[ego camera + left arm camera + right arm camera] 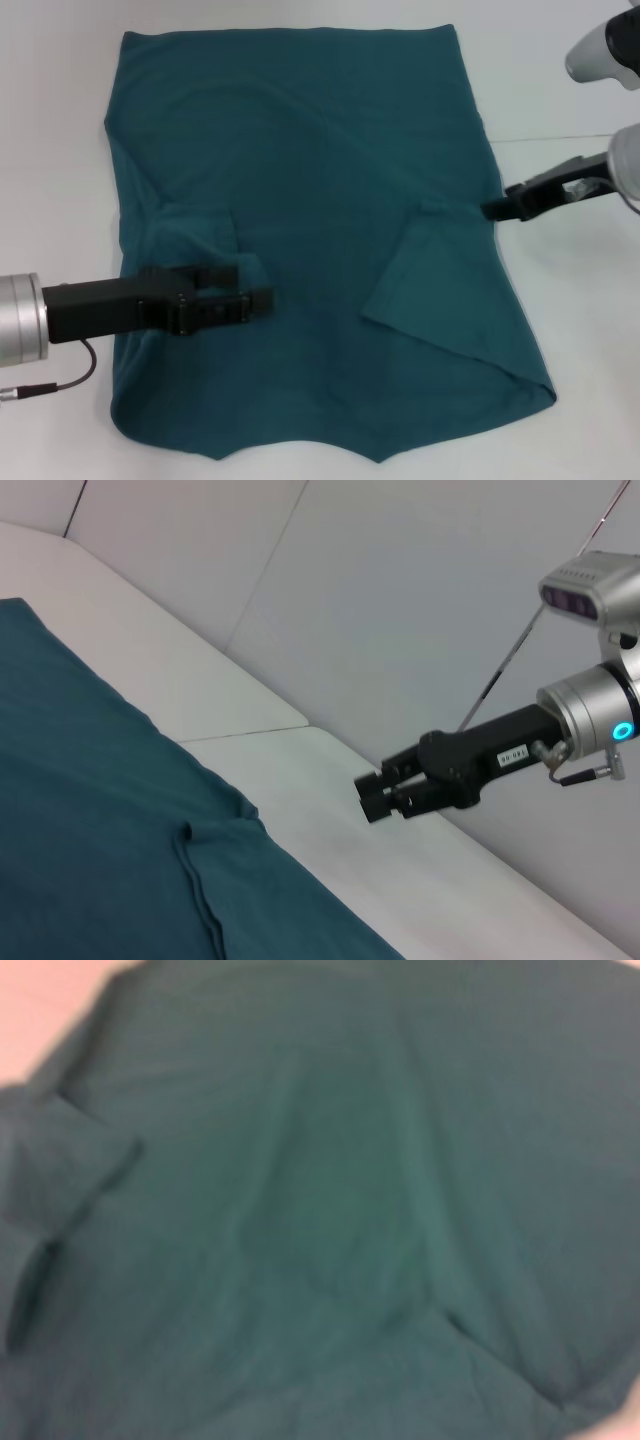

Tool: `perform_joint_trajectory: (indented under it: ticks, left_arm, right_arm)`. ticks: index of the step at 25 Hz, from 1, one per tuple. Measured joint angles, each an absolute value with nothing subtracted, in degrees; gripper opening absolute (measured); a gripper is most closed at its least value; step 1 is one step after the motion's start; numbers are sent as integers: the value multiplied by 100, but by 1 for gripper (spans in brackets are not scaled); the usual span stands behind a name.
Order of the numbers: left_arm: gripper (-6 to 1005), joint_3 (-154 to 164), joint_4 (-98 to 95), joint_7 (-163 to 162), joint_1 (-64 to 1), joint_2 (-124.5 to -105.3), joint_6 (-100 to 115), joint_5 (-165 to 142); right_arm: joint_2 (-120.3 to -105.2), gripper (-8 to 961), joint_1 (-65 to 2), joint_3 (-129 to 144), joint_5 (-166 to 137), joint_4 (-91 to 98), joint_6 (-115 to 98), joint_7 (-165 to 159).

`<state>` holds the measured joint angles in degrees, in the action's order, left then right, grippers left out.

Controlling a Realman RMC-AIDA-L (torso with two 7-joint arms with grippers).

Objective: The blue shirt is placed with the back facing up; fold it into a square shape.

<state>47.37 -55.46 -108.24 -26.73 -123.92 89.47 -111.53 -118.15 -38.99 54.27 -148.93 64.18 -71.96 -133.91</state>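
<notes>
On the white table (580, 330) lies the blue shirt (320, 160), both sleeves folded inward, lengthwise folds left. Left gripper (245, 295) hovers over it, parted and empty; right gripper (497, 209) at its edge, grip unclear.

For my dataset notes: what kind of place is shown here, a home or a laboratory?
Probably a laboratory or test bench: a plain white table holding only the blue shirt, bare pale walls, and the left gripper and right gripper over it.
</notes>
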Motion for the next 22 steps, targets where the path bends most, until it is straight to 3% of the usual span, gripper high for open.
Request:
perform_joint_trajectory:
  ticks: [5, 8, 13, 22]
  left_arm:
    - [801, 4737, -5551, -10799, -2717, -12393, 8880, -11152]
    - [801, 4697, -5593, -10820, -2691, -12393, 8770, -11153]
    - [801, 4449, -5965, -11360, -2614, -12364, 8736, -11369]
    - [802, 4679, -7282, -13242, -2257, -12438, 8884, -12544]
  right_arm:
    - [-11863, 520, -3817, 5421, -15035, 6467, -7312, -13328]
    - [-11847, 282, -3739, 5353, -14743, 6436, -7474, -13110]
    - [-11746, 52, -3687, 4844, -14268, 6408, -8207, -12395]
    - [-11570, 7, -3739, 4676, -14262, 6475, -8665, -12291]
